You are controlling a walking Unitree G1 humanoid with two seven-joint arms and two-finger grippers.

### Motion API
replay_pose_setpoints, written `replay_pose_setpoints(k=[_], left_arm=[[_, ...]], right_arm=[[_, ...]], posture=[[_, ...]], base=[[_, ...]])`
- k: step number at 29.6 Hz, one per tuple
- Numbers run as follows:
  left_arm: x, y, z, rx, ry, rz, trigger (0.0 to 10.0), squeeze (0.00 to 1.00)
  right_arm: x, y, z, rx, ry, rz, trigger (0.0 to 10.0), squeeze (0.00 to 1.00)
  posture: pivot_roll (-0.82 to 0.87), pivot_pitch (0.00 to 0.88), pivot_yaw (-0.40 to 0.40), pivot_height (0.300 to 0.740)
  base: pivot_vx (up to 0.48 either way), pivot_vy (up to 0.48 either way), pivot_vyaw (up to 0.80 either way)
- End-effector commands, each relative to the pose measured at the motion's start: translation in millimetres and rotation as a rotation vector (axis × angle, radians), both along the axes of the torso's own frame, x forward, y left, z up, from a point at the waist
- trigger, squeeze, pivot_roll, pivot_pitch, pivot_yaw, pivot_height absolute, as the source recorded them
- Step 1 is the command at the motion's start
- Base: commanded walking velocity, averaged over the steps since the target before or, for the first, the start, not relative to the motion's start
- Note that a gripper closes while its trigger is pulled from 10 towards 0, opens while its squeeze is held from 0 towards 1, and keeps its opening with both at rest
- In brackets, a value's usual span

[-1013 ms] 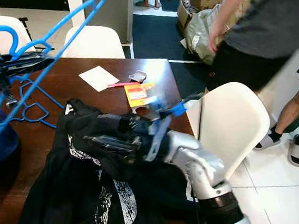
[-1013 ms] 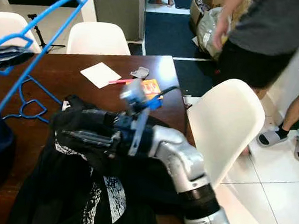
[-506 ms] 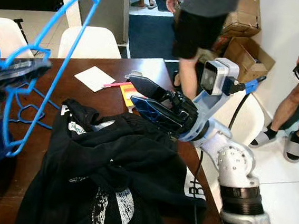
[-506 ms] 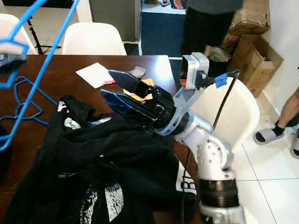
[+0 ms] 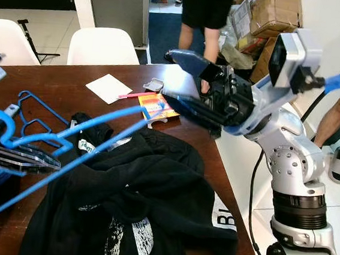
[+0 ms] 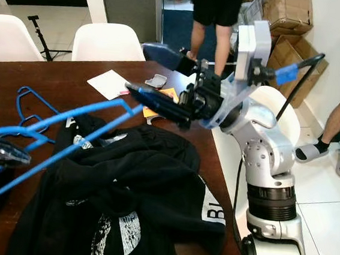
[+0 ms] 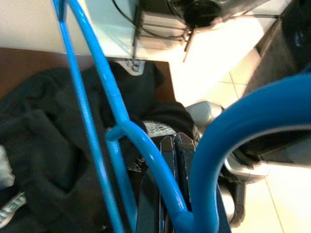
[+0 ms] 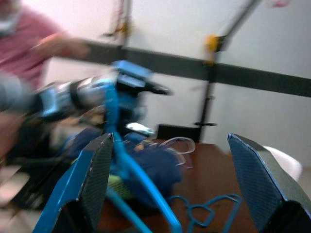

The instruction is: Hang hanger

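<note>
Blue plastic is what we hold: our left end effector [image 5: 19,156] is pinched tight on a thin blue plastic clothes hanger [image 5: 90,139], low over the left side of the desk [image 5: 60,81]. The hanger lies almost flat. Its long side runs from our left end effector up and across toward the right, with the far tip near the small orange packet [image 5: 156,106]. Under it is a crumpled black shirt with white print [image 5: 144,203], and we cannot tell if the hanger touches the cloth.

Our right end effector [image 5: 183,80] is up in the air past the hanger's tip, over the far right part of the desk. Its two black fingers [image 8: 95,174] are spread wide and hold nothing. They point back along the hanger toward our left arm. So the left arm has the hanger, and the right one faces it from the other end.

We think the next move is to get the hanger into the shirt, so the tip and the neck hole must line up.

The desk is dark brown wood. On it lie a second blue hanger [image 5: 36,105], flat, and a white paper sheet [image 5: 109,88]. White chairs [image 5: 102,45] stand behind. People [image 5: 205,10] stand on the white tile floor near cardboard boxes [image 5: 274,17].
</note>
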State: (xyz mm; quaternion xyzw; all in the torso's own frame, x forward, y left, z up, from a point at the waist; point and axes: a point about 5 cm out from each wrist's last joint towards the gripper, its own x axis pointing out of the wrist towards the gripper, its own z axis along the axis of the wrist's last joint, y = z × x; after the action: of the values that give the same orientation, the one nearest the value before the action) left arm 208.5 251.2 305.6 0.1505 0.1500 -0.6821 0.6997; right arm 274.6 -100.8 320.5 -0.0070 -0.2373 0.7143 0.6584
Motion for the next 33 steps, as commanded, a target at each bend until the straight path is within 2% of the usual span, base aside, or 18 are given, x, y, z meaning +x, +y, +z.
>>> replay_pose_setpoints(k=[1,2,3,4,6,7,10,13,15,20,26,31,32,33], left_arm=[[-7.1,-11.0,5.8,0.049,0.022,-0.126,10.0,0.00],[-7.1,-11.0,5.8,0.049,0.022,-0.126,10.0,0.00],[-8.2,-16.6,7.7,0.081,0.015,-0.172,10.0,0.00],[-8.2,-16.6,7.7,0.081,0.015,-0.172,10.0,0.00],[-8.1,-20.9,9.2,0.111,-0.005,-0.202,10.0,0.00],[-8.1,-20.9,9.2,0.111,-0.005,-0.202,10.0,0.00],[-5.3,-26.8,11.7,0.141,-0.042,-0.233,10.0,0.00],[-4.2,-28.6,12.1,0.151,-0.053,-0.243,10.0,0.00],[-2.6,-32.4,10.6,0.164,-0.064,-0.264,10.0,0.00],[-0.2,-35.0,7.8,0.197,-0.083,-0.291,10.0,0.00],[3.1,-34.2,6.3,0.227,-0.104,-0.295,10.0,0.00],[12.8,-29.7,-0.3,0.300,-0.133,-0.276,10.0,0.00],[14.7,-28.3,-2.0,0.313,-0.134,-0.267,10.0,0.00],[17.8,-25.6,-4.0,0.334,-0.136,-0.255,10.0,0.00]], right_arm=[[-19.7,4.9,3.2,-0.130,-0.084,0.160,10.0,0.00],[-19.7,4.9,3.2,-0.130,-0.084,0.160,10.0,0.00],[-26.0,10.3,-1.3,-0.240,-0.132,0.209,10.0,0.00],[-26.0,10.3,-1.3,-0.240,-0.132,0.209,10.0,0.00],[-29.4,18.1,-7.7,-0.337,-0.192,0.223,10.0,0.00],[-29.4,18.1,-7.7,-0.337,-0.192,0.223,10.0,0.00],[-29.9,30.8,-16.7,-0.418,-0.265,0.194,10.0,0.00],[-27.7,38.4,-18.9,-0.426,-0.291,0.164,10.0,0.00],[-23.8,53.6,-22.2,-0.415,-0.310,0.115,10.0,0.00],[-20.8,64.0,-21.8,-0.406,-0.287,0.069,10.0,0.00],[-22.1,65.8,-21.9,-0.411,-0.277,0.072,10.0,0.00],[-21.6,63.9,-23.2,-0.446,-0.297,0.067,10.0,0.00],[-19.1,60.7,-23.2,-0.475,-0.316,0.048,10.0,0.00],[-12.2,54.9,-23.6,-0.561,-0.386,-0.022,10.0,0.00]], posture=[[0.13,0.068,0.030,0.740],[0.13,0.068,0.030,0.740],[0.12,0.066,0.036,0.740],[0.12,0.066,0.036,0.740],[0.12,0.066,0.036,0.740],[0.12,0.066,0.036,0.740],[0.12,0.063,0.033,0.740],[0.11,0.061,0.037,0.740],[0.11,0.061,0.035,0.740],[0.11,0.060,0.039,0.740],[0.10,0.059,0.040,0.740],[0.10,0.062,0.038,0.740],[0.10,0.062,0.038,0.740],[0.10,0.063,0.039,0.740]], base=[[0.000,0.000,0.00],[0.000,0.000,0.00],[0.000,0.000,0.00],[0.000,0.000,0.00],[0.000,0.000,0.00],[0.000,0.000,0.00],[0.000,0.000,0.00],[0.000,0.000,0.00],[0.000,0.000,0.00],[0.000,0.000,0.00],[0.000,0.000,0.00],[0.000,0.000,0.00],[0.000,0.000,0.00],[0.000,0.000,0.00]])
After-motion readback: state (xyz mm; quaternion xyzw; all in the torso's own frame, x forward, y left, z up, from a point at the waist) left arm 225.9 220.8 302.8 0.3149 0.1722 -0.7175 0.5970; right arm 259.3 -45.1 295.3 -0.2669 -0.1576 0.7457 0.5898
